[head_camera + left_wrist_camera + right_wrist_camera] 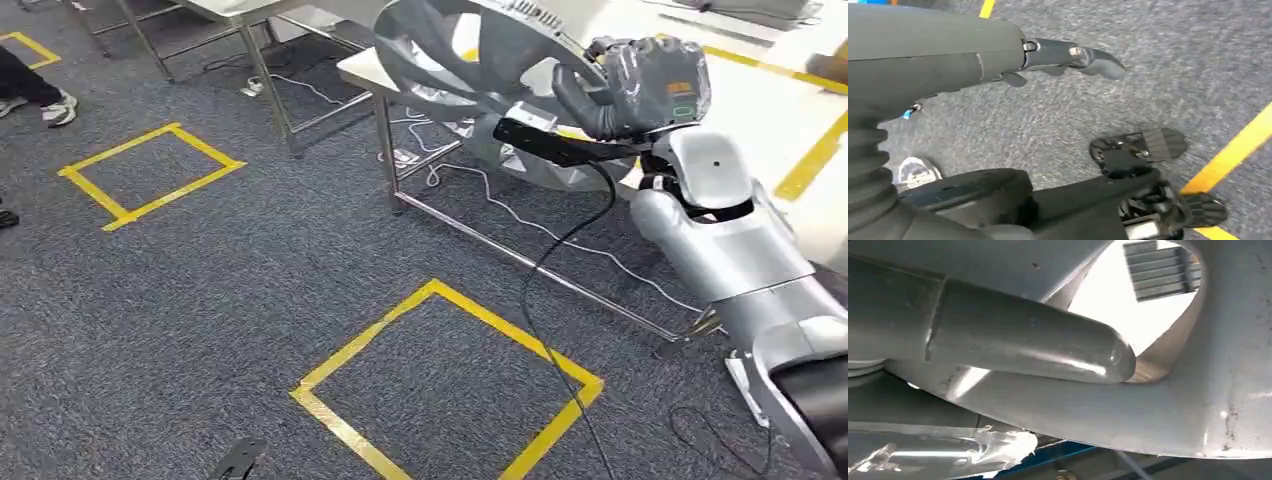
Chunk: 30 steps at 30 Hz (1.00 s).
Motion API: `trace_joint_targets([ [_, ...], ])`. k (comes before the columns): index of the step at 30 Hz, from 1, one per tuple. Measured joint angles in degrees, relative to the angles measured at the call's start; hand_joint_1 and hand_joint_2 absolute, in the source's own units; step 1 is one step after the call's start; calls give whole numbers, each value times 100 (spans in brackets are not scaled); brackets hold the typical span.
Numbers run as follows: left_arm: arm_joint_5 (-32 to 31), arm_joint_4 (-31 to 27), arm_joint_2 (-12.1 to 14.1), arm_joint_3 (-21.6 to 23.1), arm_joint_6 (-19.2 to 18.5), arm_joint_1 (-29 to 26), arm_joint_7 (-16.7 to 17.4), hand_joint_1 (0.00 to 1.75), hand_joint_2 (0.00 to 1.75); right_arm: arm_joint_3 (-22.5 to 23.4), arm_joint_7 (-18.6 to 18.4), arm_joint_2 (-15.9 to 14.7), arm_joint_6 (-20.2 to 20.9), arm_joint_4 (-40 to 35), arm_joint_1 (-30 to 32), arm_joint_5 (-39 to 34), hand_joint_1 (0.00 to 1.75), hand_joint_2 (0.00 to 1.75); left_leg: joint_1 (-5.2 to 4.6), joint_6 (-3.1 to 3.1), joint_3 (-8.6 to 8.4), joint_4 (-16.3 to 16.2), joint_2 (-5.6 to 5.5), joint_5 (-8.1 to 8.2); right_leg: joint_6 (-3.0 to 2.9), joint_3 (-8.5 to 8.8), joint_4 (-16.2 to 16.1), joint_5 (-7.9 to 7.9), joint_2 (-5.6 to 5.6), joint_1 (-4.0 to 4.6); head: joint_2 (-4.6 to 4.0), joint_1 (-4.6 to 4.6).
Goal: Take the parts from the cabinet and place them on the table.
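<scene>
So the floor is grey carpet (200, 300) with yellow tape squares (445, 385) marked on it, one right in front of the robot and another (150, 172) further off to the left. A metal-legged table (385, 150) with a white top stands up ahead on the right, cables trailing under it. The part (450, 60) is a big grey cast piece with large cut-outs, and it's up in the air over the near edge of that table. The right hand (640, 85) has hold of it, fingers wrapped around the rim; in the right wrist view the thick thumb (1038, 340) lies right against the part's grey metal. The left hand (1073, 55) hangs down over the carpet, fingers spread and nothing in it. A person's sneaker (60, 108) is at the far left.
</scene>
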<state>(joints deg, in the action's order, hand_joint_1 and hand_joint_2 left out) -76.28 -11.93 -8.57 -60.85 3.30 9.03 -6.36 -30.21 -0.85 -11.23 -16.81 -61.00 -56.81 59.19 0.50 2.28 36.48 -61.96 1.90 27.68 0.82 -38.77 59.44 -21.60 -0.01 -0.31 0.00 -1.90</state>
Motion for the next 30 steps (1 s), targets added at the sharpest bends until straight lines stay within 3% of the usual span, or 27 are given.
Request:
trace_joint_targets([
  [2,0,0,0,-2,-4,-12,0,0,175,-2,-11,20,0,2,7,-2,175,0,0,37,492,-958,-126,399,-28,-6,-1,3,139,-15,0,18],
  [3,0,0,0,-2,-4,-19,0,0,175,-4,-9,20,2,2,15,-2,175,0,1,45,703,-1324,-136,492,-30,-6,0,4,208,-15,0,20],
  [4,0,0,-2,-2,-4,-19,0,0,175,-7,-4,20,4,2,28,-2,175,0,1,44,799,-1438,-141,457,-28,-5,0,6,284,-17,0,17],
  [5,0,0,-2,-2,-4,-16,0,0,175,-9,0,20,4,2,38,-2,175,0,2,35,755,-1296,-148,288,-21,-2,2,10,366,-23,0,20],
  [7,0,0,-2,0,-4,-6,0,0,175,-9,0,22,4,0,23,-2,175,0,22,21,366,-472,-238,-212,11,1,6,27,519,-49,0,15],
  [8,-2,0,0,0,-4,-7,0,0,175,-7,0,28,4,0,6,-2,175,0,64,39,133,-26,-469,-392,36,-11,13,32,583,-67,0,17],
  [9,-2,0,-9,-2,-4,-6,0,0,175,-7,0,31,4,0,-25,-2,175,0,118,53,-3,270,-799,-371,93,-71,65,29,663,-33,0,20],
  [10,-2,0,-11,-2,-9,-1,0,0,175,-7,-4,35,4,0,-33,-2,175,0,122,27,4,282,-745,-342,114,-112,54,50,733,-58,0,17],
  [12,-2,0,2,-2,-11,-5,0,0,175,2,-7,28,4,2,-9,-2,175,0,63,-56,-9,291,-628,-348,219,-113,-30,111,867,-108,0,42],
  [13,-4,0,0,-2,-11,1,0,0,175,2,-4,20,4,4,-3,-4,175,0,84,-108,-15,325,-544,-382,261,-135,-55,138,930,-114,0,31],
  [14,-4,0,7,-2,-13,12,0,0,175,2,-4,9,4,4,10,-7,175,0,94,-150,-25,353,-448,-404,256,-188,-8,92,760,-96,0,33],
  [15,-4,0,4,-2,-13,15,0,0,175,-2,-4,15,7,2,-1,-7,175,0,85,-192,-29,366,-401,-406,256,-280,204,-86,419,-42,0,-40],
  [16,-7,0,2,-2,-11,15,0,0,175,-4,4,22,5,2,-10,-4,175,0,67,-208,-30,364,-330,-405,265,-451,628,-323,223,-31,0,-50],
  [18,-7,0,4,-2,-13,-3,0,0,175,-4,4,24,7,2,0,-7,175,0,46,-225,-36,361,-182,-394,283,-862,1580,-711,82,-35,0,-50],
  [19,-7,0,4,-2,-15,-8,0,0,175,-4,4,24,9,7,7,-7,175,0,44,-231,-42,361,-114,-389,290,-949,1774,-741,62,-35,0,-44],
  [20,-7,0,2,-2,-18,-6,0,0,175,-4,2,24,13,15,9,-2,175,0,44,-233,-52,360,-47,-380,292,-896,1700,-653,50,-35,0,-48],
  [22,-7,0,-9,-2,-24,0,0,0,175,-4,-2,24,11,28,-7,11,175,0,44,-212,-91,358,89,-351,277,-385,800,-217,-28,-31,0,-50],
  [23,-7,0,-15,-2,-30,-1,0,0,175,-4,-2,24,9,31,-26,18,175,0,42,-184,-122,356,152,-329,257,-62,247,-17,-200,-17,0,-48],
  [24,-7,0,-13,-2,-31,-2,0,0,175,-2,-2,24,7,33,-47,24,175,0,0,-150,-129,355,199,-307,256,86,25,-107,-411,70,0,-48],
  [25,-7,0,-13,-2,-31,0,0,0,175,-7,-2,55,4,33,-57,31,175,0,-14,-122,-132,336,245,-296,181,81,0,-59,-312,50,0,-26],
  [28,-7,0,-13,-2,-33,2,0,0,175,2,-11,55,2,52,-51,50,175,0,-5,-34,-187,380,418,-284,97,33,8,-58,-110,69,0,-39],
  [29,-7,0,-13,-2,-33,11,0,0,175,0,-13,59,2,50,-45,55,175,0,19,17,-178,361,352,-228,46,66,-30,-25,-47,10,0,-35],
  [30,-7,0,-13,-2,-33,14,0,0,175,2,-15,59,-2,50,-52,57,175,0,22,33,-121,214,129,-112,25,66,-39,-18,7,-4,0,-29],
])
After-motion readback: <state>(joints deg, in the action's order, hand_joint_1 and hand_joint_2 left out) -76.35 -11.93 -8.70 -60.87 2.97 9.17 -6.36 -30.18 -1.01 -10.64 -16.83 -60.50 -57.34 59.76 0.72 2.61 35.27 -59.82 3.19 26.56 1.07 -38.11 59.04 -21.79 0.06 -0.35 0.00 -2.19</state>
